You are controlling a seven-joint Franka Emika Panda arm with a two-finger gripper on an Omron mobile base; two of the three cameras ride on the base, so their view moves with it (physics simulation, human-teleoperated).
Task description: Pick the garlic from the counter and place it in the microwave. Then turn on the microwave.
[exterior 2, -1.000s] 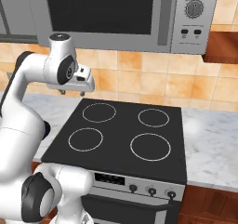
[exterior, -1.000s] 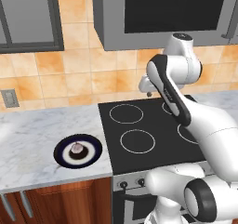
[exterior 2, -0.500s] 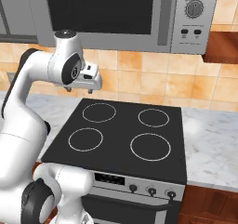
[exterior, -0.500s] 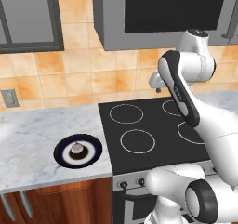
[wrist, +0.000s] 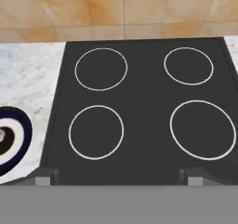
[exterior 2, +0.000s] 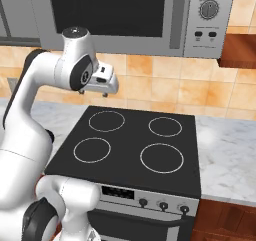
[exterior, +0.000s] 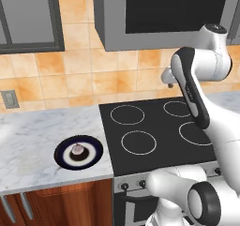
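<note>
The garlic [exterior: 77,149], a tiny whitish-pink bulb, rests in the middle of a round dark-blue plate [exterior: 62,153] on the marble counter [exterior: 33,136], left of the stove. In the hand view the plate [wrist: 22,131] is cut by the left edge, and the garlic [wrist: 1,135] barely peeks in. The grey microwave [exterior 2: 125,10] hangs above the stove with its dark door closed. My gripper [exterior 2: 100,92] hovers high over the back left of the stovetop, below the microwave and well right of the garlic. Its fingertips [wrist: 44,175] stand wide apart with nothing between them.
A black four-ring stovetop [exterior: 150,126] lies under the hand. The microwave's dial [exterior 2: 209,8] and two buttons [exterior 2: 205,35] sit on its right panel. A glass-fronted wall cabinet [exterior: 28,18] hangs at upper left. More counter [exterior 2: 225,150] extends right of the stove.
The arm has swung the hand to the right over the stove's back, further from the plate, and the upper arm has lifted. The fingers have stayed wide open.
</note>
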